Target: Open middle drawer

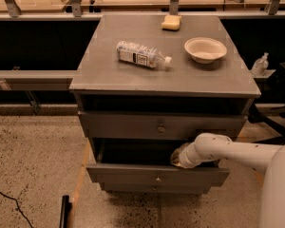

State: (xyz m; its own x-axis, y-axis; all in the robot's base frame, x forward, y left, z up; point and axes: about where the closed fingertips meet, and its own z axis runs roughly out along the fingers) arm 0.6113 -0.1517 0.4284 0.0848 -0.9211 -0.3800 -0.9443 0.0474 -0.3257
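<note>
The grey cabinet [166, 75] has three drawers. The middle drawer [133, 175] is pulled out, with its dark inside open to view and its small round knob [157, 178] at the centre of its front. My gripper [178, 158] is at the end of the white arm [228, 152], which comes in from the right. The gripper sits just behind the top edge of the middle drawer's front, right of the knob, and reaches into the opening. The top drawer [133, 125] above it is closed. Only a strip of the bottom drawer [152, 189] shows.
On the cabinet top lie a plastic bottle [142, 55] on its side, a white bowl [205, 49] and a yellow sponge [171, 23]. A sanitizer bottle [259, 64] stands at the right. A black cable [9, 203] and a dark bar [64, 212] lie on the speckled floor at the left.
</note>
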